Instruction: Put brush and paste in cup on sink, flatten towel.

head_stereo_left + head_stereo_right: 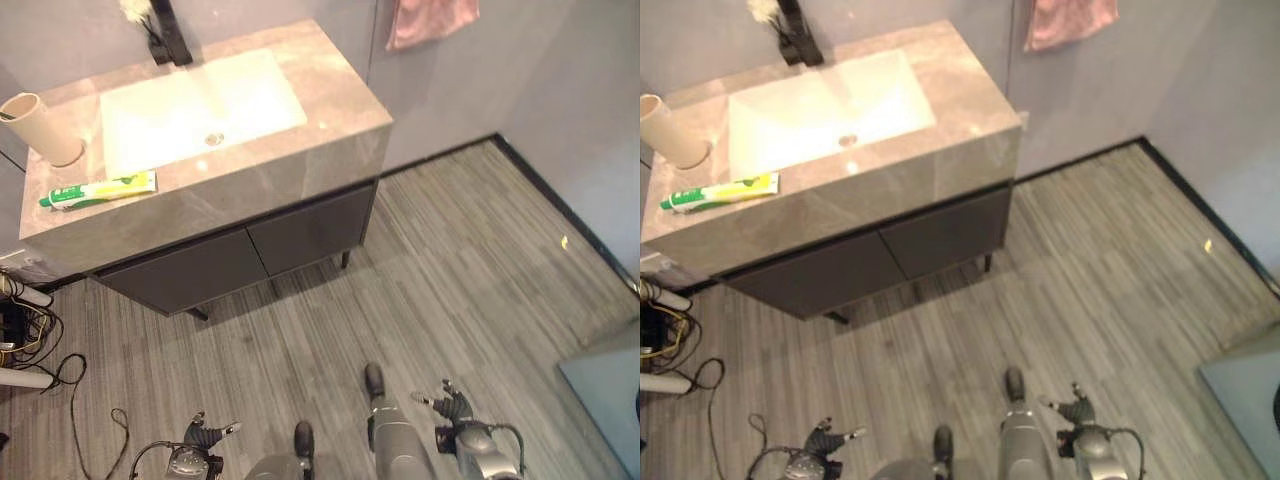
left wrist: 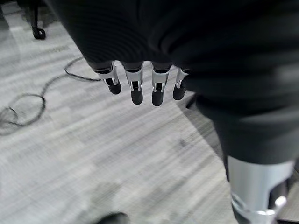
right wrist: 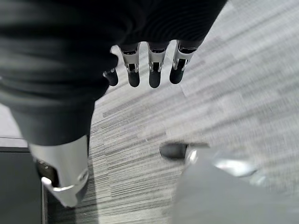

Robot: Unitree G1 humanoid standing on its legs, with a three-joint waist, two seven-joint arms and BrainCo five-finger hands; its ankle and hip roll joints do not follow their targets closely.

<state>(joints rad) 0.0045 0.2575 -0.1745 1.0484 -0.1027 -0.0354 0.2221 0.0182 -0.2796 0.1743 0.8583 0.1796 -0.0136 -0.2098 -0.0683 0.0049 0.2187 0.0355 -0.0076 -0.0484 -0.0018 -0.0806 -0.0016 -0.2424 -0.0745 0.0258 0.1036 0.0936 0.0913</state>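
Your left hand and right hand hang low, fingers loose, empty. Well beyond the fingertips: green-and-yellow toothpaste tube flat on the grey stone counter, beige cup past it. Step closer before you reach; pink towel hangs farthest.

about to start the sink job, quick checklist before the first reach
1. Left hand free, fingers relaxed over the floor: ok.
2. Right hand free, holding nothing: ok.
3. Cup upright on the counter, at its left end: ok.
4. Toothpaste lying on the counter's front edge, nothing on it: ok.
5. Brush location: cannot tell.
6. Towel flattened: not ok, it hangs bunched on the wall.
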